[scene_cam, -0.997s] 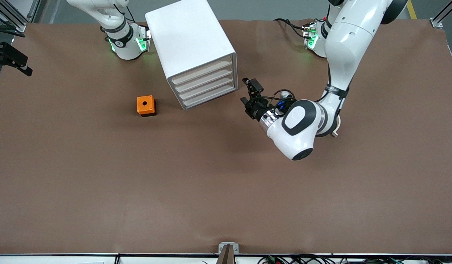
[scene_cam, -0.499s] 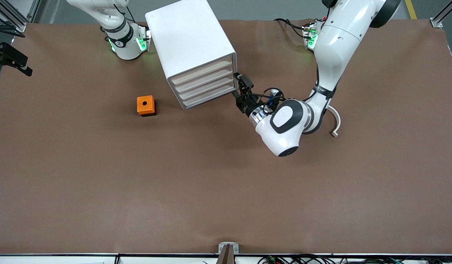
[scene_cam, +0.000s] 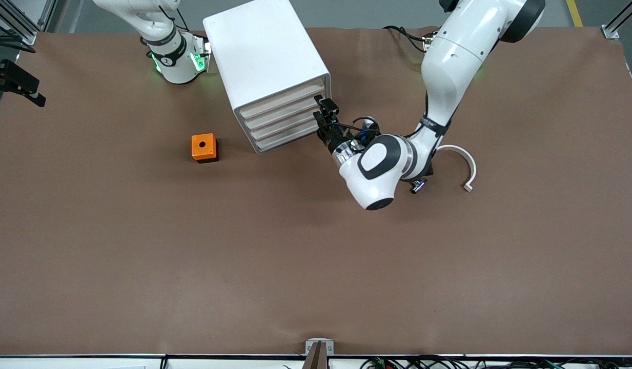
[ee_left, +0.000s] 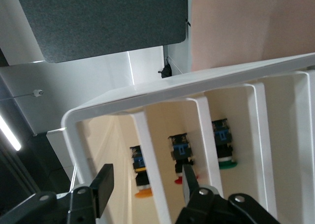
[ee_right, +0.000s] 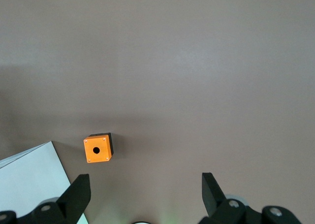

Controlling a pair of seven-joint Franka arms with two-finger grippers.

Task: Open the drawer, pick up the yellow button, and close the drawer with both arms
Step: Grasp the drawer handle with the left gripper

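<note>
Your left gripper point(scene_cam: 320, 111) is at the cabinet's drawer fronts, at their end toward the left arm. Its fingers point(ee_left: 103, 184) are apart, with a white front edge between them. There is a gap on each side, so nothing is clamped yet. I cannot tell for certain that this edge belongs to the uppermost drawer point(scene_cam: 282, 102).

Just past the fingertips, inside the cabinet point(scene_cam: 264, 51), you can see the button point(ee_left: 140, 177), with its orange cap and dark body. 2 similar buttons, 1 red-capped and 1 green-capped, sit in the compartments next to it.

All 4 drawer fronts sit flush, so I judge the task is barely begun. Step 1, the opening, is at the grasp stage. Pulling the drawer out, lifting the button and pushing the drawer shut all remain.

Well apart from that gripper, past the cabinet toward the right arm's end of the table, the orange box point(scene_cam: 203, 147) lies untouched. Your right gripper point(ee_right: 145, 184) waits high over the table by that box, fingers spread wide and empty.
</note>
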